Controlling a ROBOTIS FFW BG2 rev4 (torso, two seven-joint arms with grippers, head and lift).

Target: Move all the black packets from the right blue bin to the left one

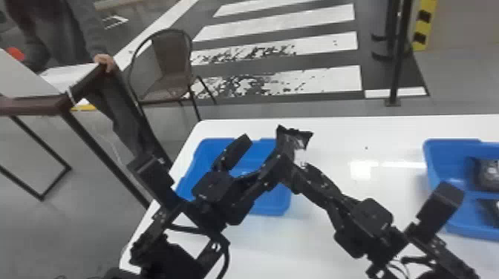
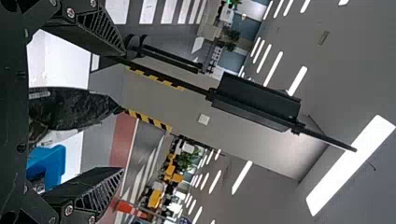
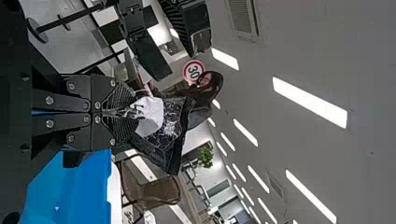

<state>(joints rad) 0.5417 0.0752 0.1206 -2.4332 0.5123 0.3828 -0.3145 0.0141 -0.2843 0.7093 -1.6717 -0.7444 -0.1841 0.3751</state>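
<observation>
In the head view, my left gripper [image 1: 256, 157] stands open over the left blue bin [image 1: 283, 207], and my right gripper [image 1: 297, 171] meets it from the right, holding up a black packet [image 1: 291, 141]. The left wrist view has a black packet [image 2: 70, 108] in the gap of the left gripper [image 2: 120, 109], whose fingers are wide apart. In the right wrist view, the right gripper [image 3: 119, 115] is shut on the crinkled packet [image 3: 169, 133], which has a whitish patch. Dark packets [image 1: 489, 174] lie in the right blue bin [image 1: 432, 148].
Both bins stand on a white table [image 1: 334, 135]. Beyond its left side are a brown chair [image 1: 170, 70] and a dark-framed table [image 1: 29, 105] with a person's hand on it. A dark post [image 1: 399, 59] rises behind.
</observation>
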